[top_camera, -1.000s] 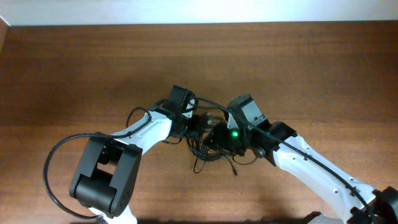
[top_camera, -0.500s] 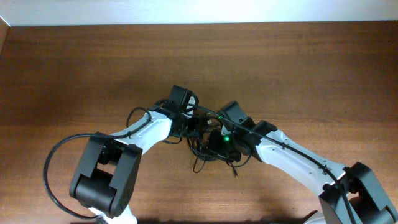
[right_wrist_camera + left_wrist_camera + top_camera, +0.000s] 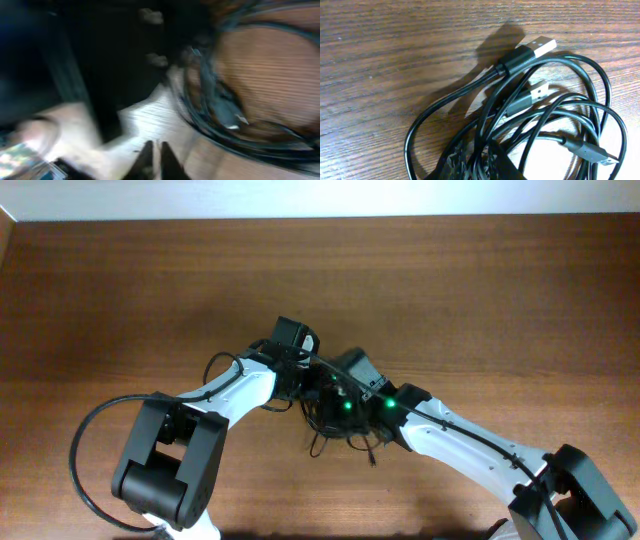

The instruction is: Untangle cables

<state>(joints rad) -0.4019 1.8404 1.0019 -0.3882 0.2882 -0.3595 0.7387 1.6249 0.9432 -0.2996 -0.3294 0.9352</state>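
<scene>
A tangle of black cables [image 3: 338, 430] lies on the wooden table between my two arms. In the left wrist view the loops [image 3: 555, 115] show two silver USB plugs [image 3: 536, 50] and a small plug [image 3: 592, 154]. My left gripper [image 3: 312, 384] is at the tangle's upper left, and its fingers [image 3: 481, 162] are shut on several black strands. My right gripper [image 3: 336, 392] is over the tangle, close to the left gripper. Its view is blurred. Its fingertips [image 3: 154, 156] are almost together with nothing seen between them, and cable loops [image 3: 220, 107] lie ahead of them.
The wooden table [image 3: 480, 290] stretches around the arms, with a pale wall edge at the top. The left arm's own black supply cable [image 3: 95, 430] loops at the lower left. The left arm's dark body [image 3: 100, 60] fills the right wrist view's left side.
My right arm has swung left over the tangle, closing in on the left gripper. The left arm and its hold on the cables have not moved.
</scene>
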